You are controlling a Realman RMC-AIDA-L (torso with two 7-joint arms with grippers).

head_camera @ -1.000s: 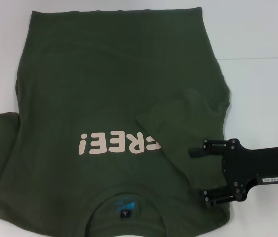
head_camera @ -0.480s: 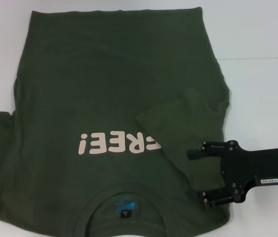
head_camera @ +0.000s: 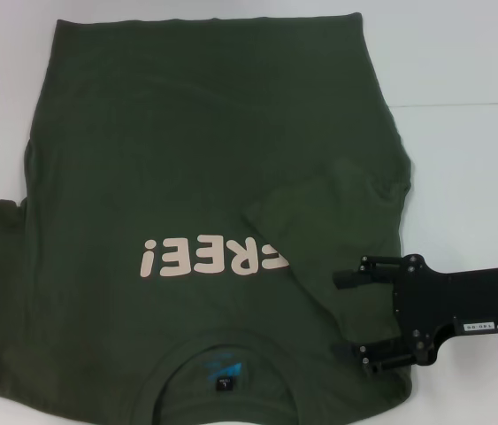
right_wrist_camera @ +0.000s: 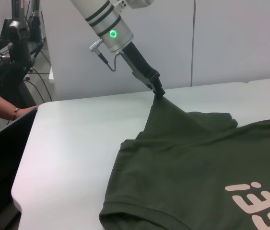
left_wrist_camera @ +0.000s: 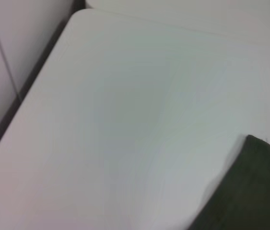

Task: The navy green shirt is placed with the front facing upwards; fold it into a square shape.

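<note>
The left pincer [right_wrist_camera: 158, 93], seen from the right wrist view, is closed on a peak of the navy green shirt [head_camera: 213, 177], lifting its sleeve off the white worktop [head_camera: 470, 71] near the left edge. The right pincer [head_camera: 359, 314] hovers with jaws spread wide and empty over the shirt's already folded right sleeve by the near right corner. The shirt lies front up, collar toward the near edge. For a clean fold, carry the sleeve low and inward, laying it flat without dragging the body.
</note>
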